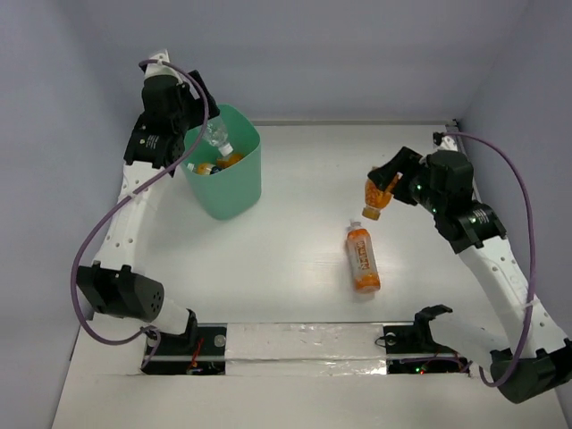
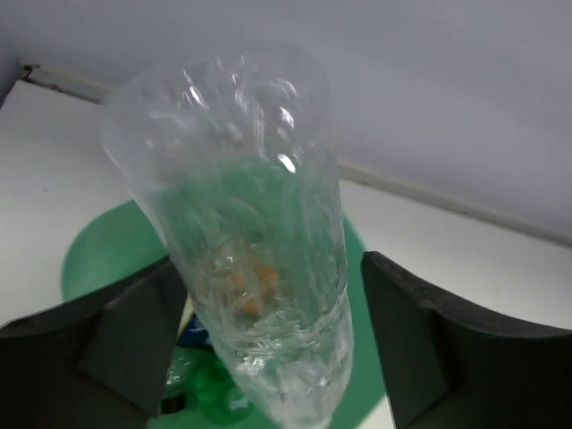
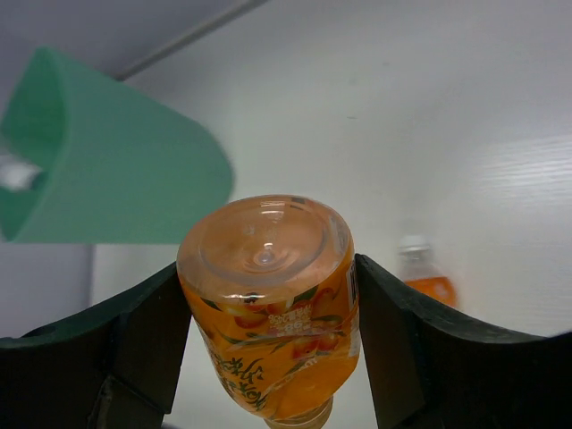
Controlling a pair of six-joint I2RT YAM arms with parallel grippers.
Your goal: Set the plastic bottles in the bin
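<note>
The left hand (image 2: 273, 349) hangs over the bin (image 1: 234, 192) at the far left of the worktop (image 1: 295, 179). Its fingers stand apart around a clear bottle (image 2: 241, 223), with a gap showing between the bottle and 1 finger. Orange bottles (image 1: 219, 164) lie inside the bin. The right hand (image 3: 268, 344), raised at the right side, is clamped on an orange bottle (image 3: 268, 295), cap down, both fingers pressed to its sides. A 2nd orange bottle (image 1: 363, 256) lies flat on the worktop near it, well apart from the bin.
</note>
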